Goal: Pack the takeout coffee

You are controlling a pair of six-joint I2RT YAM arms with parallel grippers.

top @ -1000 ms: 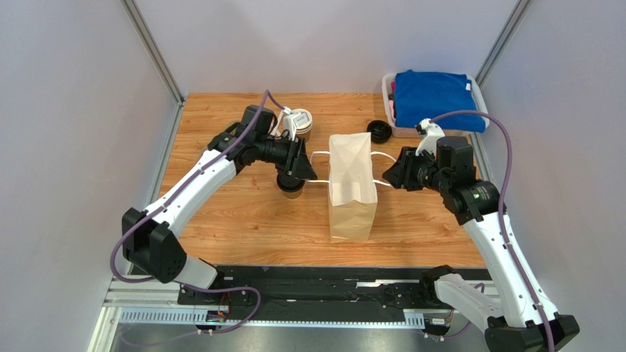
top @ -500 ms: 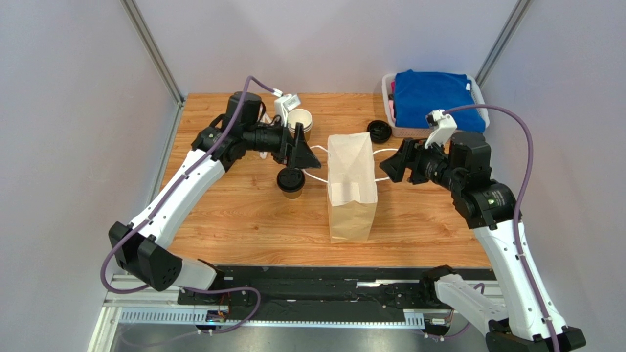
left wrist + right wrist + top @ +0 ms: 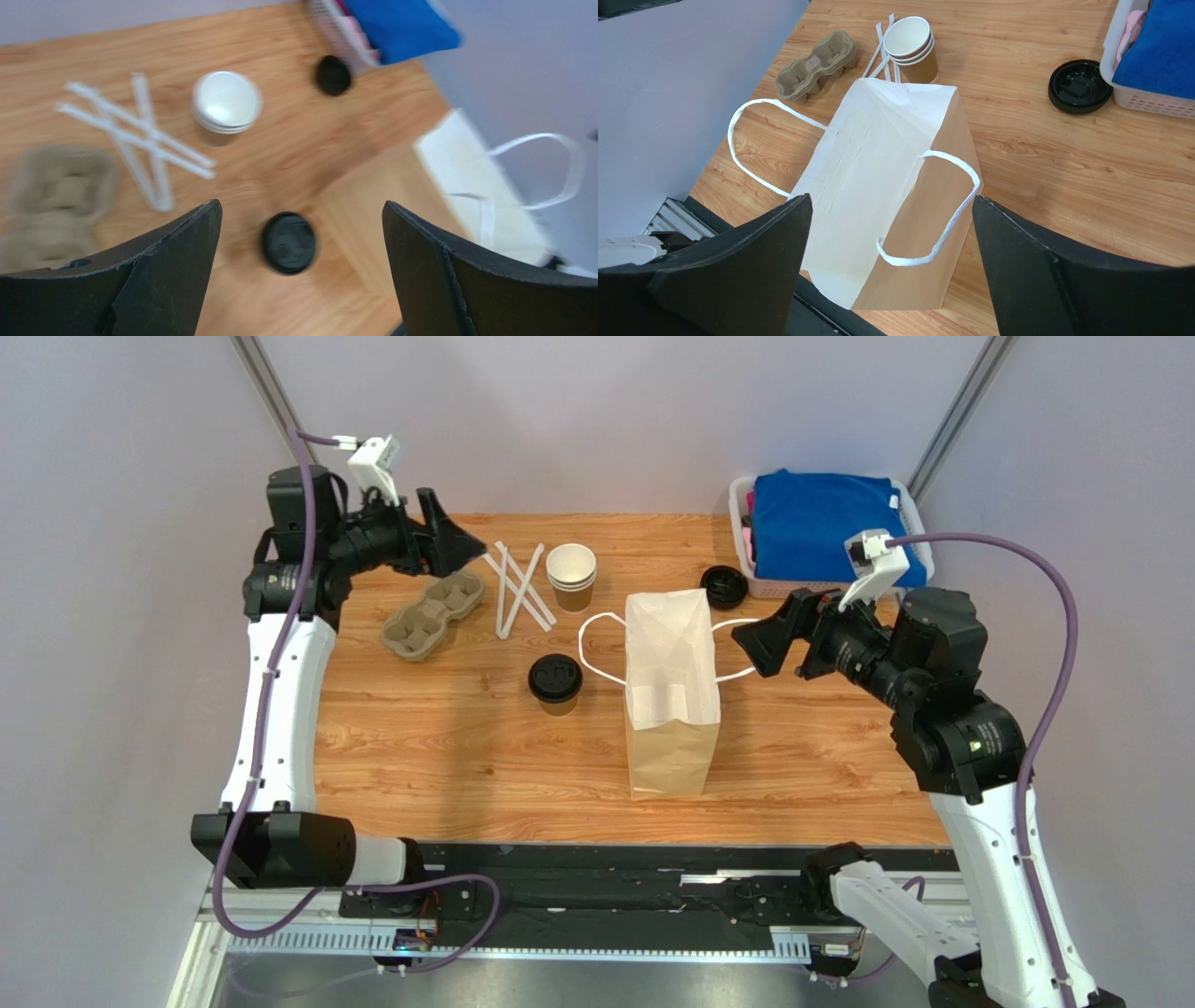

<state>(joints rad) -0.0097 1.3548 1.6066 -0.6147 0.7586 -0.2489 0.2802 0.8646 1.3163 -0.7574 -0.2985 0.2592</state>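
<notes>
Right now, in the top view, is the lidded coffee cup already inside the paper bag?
No, the lidded coffee cup stands on the table beside the paper bag, clearly outside it.

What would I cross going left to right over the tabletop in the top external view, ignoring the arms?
Pulp cup carrier → takeout coffee → paper bag → loose black lid → white basket. The straws and lidless cup stack overlap the coffee's span, so I left them out.

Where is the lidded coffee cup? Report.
In the top view, the lidded coffee cup stands just left of the paper bag, nearer than the stacked cups.
</notes>
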